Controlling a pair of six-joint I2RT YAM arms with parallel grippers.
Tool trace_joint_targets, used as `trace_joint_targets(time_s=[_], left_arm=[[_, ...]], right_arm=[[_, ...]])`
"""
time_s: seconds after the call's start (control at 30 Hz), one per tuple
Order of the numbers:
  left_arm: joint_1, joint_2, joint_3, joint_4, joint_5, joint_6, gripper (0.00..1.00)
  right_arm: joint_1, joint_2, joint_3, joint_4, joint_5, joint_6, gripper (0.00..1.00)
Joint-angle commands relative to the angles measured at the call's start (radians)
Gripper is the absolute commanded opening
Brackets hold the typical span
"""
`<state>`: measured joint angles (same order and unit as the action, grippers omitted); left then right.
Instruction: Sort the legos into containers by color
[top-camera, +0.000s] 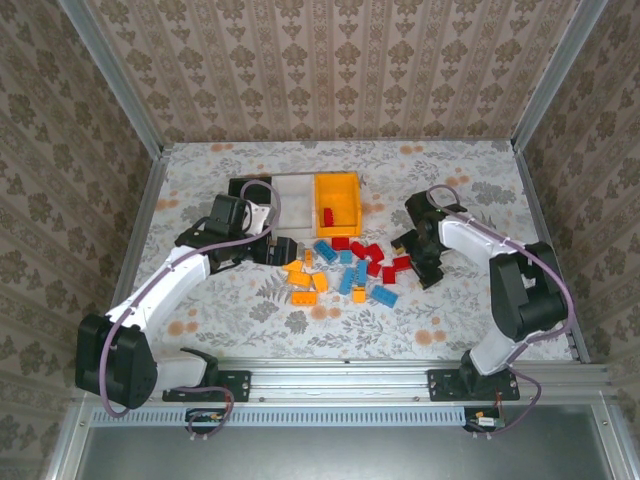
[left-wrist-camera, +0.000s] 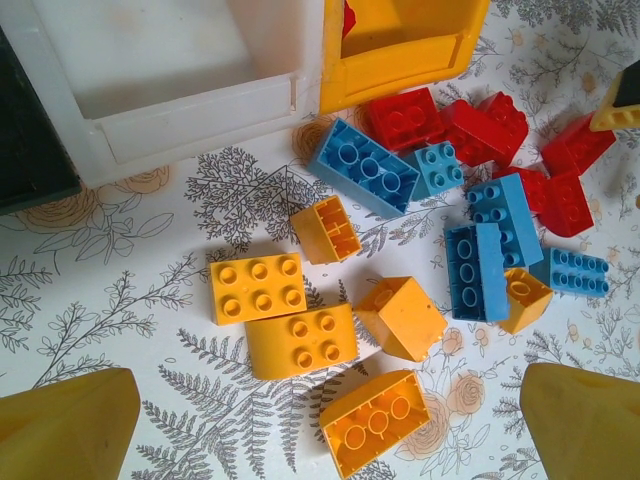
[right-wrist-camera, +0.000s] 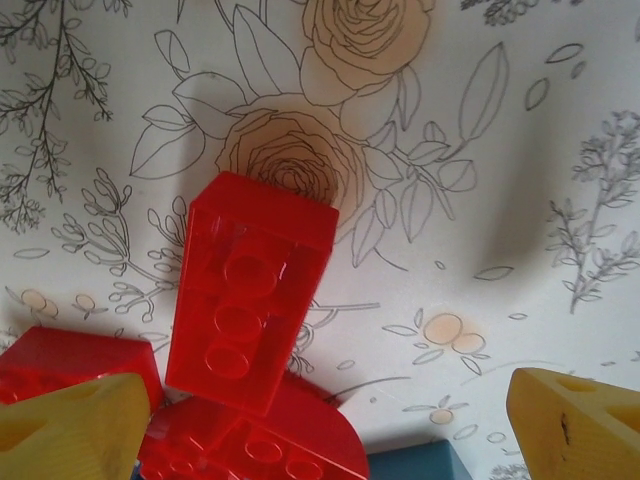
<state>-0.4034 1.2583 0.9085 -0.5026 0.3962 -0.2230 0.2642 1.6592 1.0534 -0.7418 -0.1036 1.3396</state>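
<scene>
Though wide-jawed and empty, left gripper (left-wrist-camera: 325, 425) above orange legos (left-wrist-camera: 257, 288).

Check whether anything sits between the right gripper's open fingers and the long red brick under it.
Nothing visible does. The right gripper is open over the long red brick; two other red bricks crowd its near end, one beside a finger.

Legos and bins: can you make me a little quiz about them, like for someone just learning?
1. True or false: the white bin is empty.
2. What colour is the brick in the orange bin? A blue, B red, C orange.
3. Fill in: the bricks by the right gripper are ___.
Key: 1 true; 2 B; 3 red.
</scene>
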Motion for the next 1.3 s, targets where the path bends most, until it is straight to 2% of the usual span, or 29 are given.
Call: trace_joint_targets(time_s=[0.0,0.3,0.43,0.67,0.73,0.83,0.93,1.27], left_arm=[[0.008,-0.014,-0.007,-0.007,0.009,0.022,1.00],[0.022,-0.020,-0.016,0.003,-0.015,0.010,1.00],[0.036,-0.031,-0.017,0.007,-0.017,0.004,1.00],[0.049,-0.036,-0.024,0.023,0.001,-0.006,1.00],[0.052,-0.034,-0.025,0.027,0.007,-0.009,1.00],[0.057,-0.034,-0.027,0.032,0.012,-0.012,1.00],[0.060,-0.033,-0.026,0.033,0.013,-0.013,1.00],[0.066,-0.016,-0.022,0.034,0.028,-0.021,1.00]], right_arm=[[-0.006,0.040,0.039,0.008,-0.026,0.016,0.93],[-0.006,0.130,0.093,-0.008,-0.026,0.000,0.92],[-0.005,0.156,0.107,-0.014,-0.018,-0.004,0.87],[-0.006,0.162,0.103,0.008,-0.015,-0.033,0.58],[-0.006,0.156,0.102,0.009,-0.008,-0.037,0.52],[-0.006,0.144,0.100,0.007,0.006,-0.047,0.49],[-0.007,0.119,0.088,0.018,0.018,-0.061,0.39],[-0.013,0.018,0.075,0.107,0.016,-0.192,0.39]])
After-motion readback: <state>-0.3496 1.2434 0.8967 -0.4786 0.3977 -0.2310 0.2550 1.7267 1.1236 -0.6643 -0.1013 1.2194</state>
